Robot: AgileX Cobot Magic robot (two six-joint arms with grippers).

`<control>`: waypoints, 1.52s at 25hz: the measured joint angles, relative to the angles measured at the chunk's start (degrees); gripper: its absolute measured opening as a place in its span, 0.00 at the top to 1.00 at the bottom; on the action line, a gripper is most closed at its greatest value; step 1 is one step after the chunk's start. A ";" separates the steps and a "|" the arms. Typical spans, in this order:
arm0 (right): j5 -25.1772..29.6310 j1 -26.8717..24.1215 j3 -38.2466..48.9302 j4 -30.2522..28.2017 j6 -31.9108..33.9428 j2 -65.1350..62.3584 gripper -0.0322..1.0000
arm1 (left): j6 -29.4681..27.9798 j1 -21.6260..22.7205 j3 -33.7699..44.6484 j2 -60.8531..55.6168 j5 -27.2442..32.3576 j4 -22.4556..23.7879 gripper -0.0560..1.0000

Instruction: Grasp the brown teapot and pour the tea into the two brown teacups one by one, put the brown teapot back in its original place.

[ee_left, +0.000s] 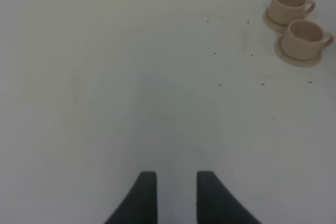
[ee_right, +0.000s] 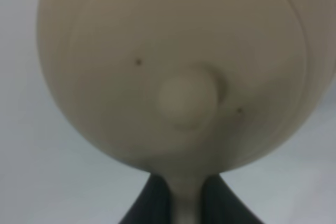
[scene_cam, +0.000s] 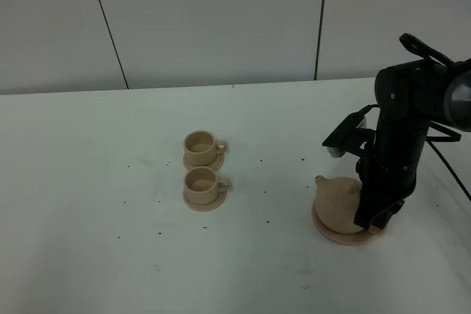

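Hanging left end effector [ee_left: 176, 176]: its two dark fingers [ee_left: 146, 192] stand apart with nothing between them, so it is let go. It does not show in the high view, so I cannot tell how far it is from the brown teapot.
Bench [scene_cam: 110, 255]: white, with tiny dark specks [scene_cam: 266, 221] to the left of the teapot.
Two brown teacups: one [scene_cam: 200, 146] behind the other [scene_cam: 202, 183], well apart from the teapot on its left. Each sits on a small saucer [scene_cam: 200, 201]. Their little handles point toward the teapot.
Brown teapot [scene_cam: 337, 200]: upright, lid on, with the round lid knob [ee_right: 186, 98] on top. Its spout [scene_cam: 321, 181] points toward the cups.
Big saucer [scene_cam: 331, 235]: right under the teapot, touching it.
Right end effector [ee_right: 185, 182]: on the right side of the teapot, pinched tight on the teapot's handle [ee_right: 185, 205].
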 joint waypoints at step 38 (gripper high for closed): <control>-0.57 0.12 0.00 -0.35 1.08 -2.85 0.88 | 0.00 0.00 0.00 0.00 0.00 0.00 0.71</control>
